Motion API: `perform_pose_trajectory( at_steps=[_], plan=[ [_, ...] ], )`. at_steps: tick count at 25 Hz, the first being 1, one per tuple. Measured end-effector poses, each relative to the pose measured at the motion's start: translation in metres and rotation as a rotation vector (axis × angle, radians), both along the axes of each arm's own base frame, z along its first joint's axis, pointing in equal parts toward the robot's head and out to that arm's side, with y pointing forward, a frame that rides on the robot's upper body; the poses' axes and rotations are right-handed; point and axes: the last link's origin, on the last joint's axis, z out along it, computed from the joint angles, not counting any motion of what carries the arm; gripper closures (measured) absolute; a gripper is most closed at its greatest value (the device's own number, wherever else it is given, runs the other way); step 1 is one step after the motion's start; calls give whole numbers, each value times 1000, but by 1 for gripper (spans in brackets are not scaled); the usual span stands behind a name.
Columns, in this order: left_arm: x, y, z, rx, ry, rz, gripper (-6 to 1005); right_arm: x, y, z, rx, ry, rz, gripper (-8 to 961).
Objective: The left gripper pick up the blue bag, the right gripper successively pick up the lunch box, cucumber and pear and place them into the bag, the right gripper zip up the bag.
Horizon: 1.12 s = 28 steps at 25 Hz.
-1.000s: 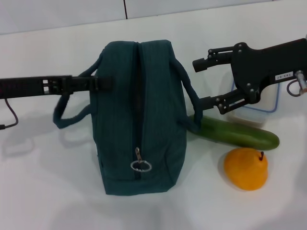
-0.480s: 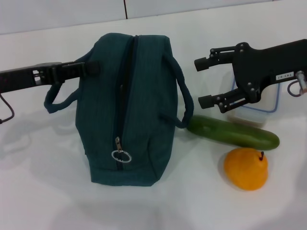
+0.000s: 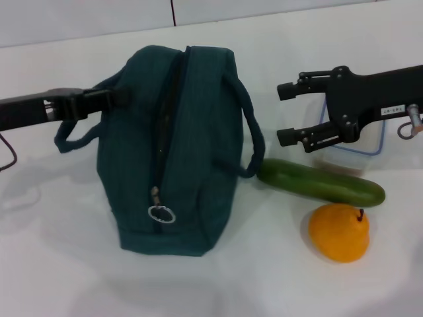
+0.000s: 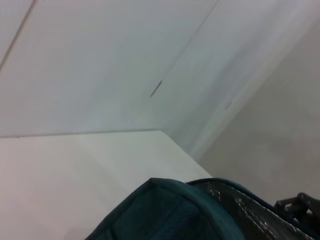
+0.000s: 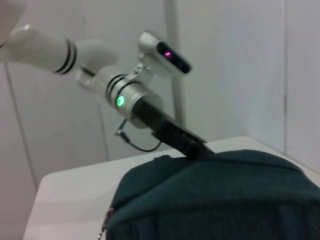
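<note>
Right gripper (image 3: 285, 113), fingers apart, hovers over the lunch box (image 3: 370, 146), beside the blue bag (image 3: 178, 145)

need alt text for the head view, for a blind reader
The left gripper grips the top left side of the unzipped blue bag. The right gripper hangs open above a lunch box, with a cucumber and pear nearby.

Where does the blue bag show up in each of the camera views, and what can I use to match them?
Head view: the blue bag stands left of centre on the table.
Left wrist view: only a corner of it shows, along the bottom edge.
Right wrist view: it fills the lower part of the picture.
Shared landmark: the left gripper at its side, also seen from the right wrist.
</note>
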Motion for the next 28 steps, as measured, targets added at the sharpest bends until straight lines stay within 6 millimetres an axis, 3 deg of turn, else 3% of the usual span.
perform_pose_trajectory(
  at_steps=[6, 7, 8, 13, 17, 22, 28],
  plan=[
    [1, 3, -4, 49, -16, -9, 870, 27, 10, 17, 112, 132, -248, 84],
    [3, 2, -8, 43, -24, -22, 879, 45, 16, 26, 161, 206, -398, 84],
    [3, 2, -8, 43, -24, -22, 888, 45, 16, 26, 161, 206, -398, 84],
    [6, 5, -9, 60, -47, -30, 927, 84, 19, 46, 205, 355, -647, 84],
    [8, 8, -12, 69, -40, -30, 943, 112, 13, 72, 255, 470, -803, 84],
    [12, 12, -19, 76, -36, -46, 943, 120, 13, 78, 220, 451, -903, 84],
    [14, 11, -22, 84, -41, -73, 944, 132, 19, 68, 199, 403, -1036, 85]
  ],
)
